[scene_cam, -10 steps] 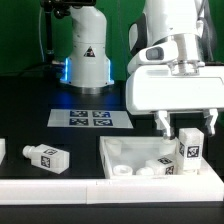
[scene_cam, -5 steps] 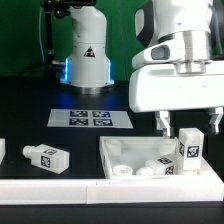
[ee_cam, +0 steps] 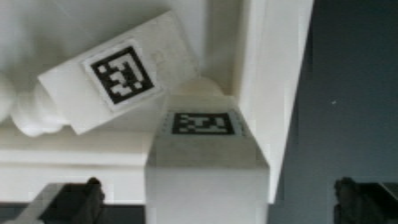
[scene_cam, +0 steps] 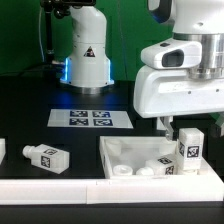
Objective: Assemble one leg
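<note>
A white leg [scene_cam: 190, 147] with a tag sticker stands upright in the near right corner of the wide white panel [scene_cam: 112, 150]. My gripper [scene_cam: 189, 127] hangs over it, open, one finger on each side of the leg's top and not touching it. In the wrist view the same leg [ee_cam: 206, 150] runs between the two dark fingertips [ee_cam: 71, 200], with my gripper [ee_cam: 217, 205] open around it. A second leg [ee_cam: 111, 78] lies tilted inside the panel beside it; it also shows in the exterior view [scene_cam: 160, 163].
Another leg [scene_cam: 45, 157] lies on the black table at the exterior view's left, and one more [scene_cam: 2, 150] is cut by the left edge. The marker board [scene_cam: 92, 118] lies behind the panel. The arm's base [scene_cam: 88, 60] stands at the back.
The arm's wrist and hand have turned over the upright leg. The fingers stay open and the leg has not moved.
</note>
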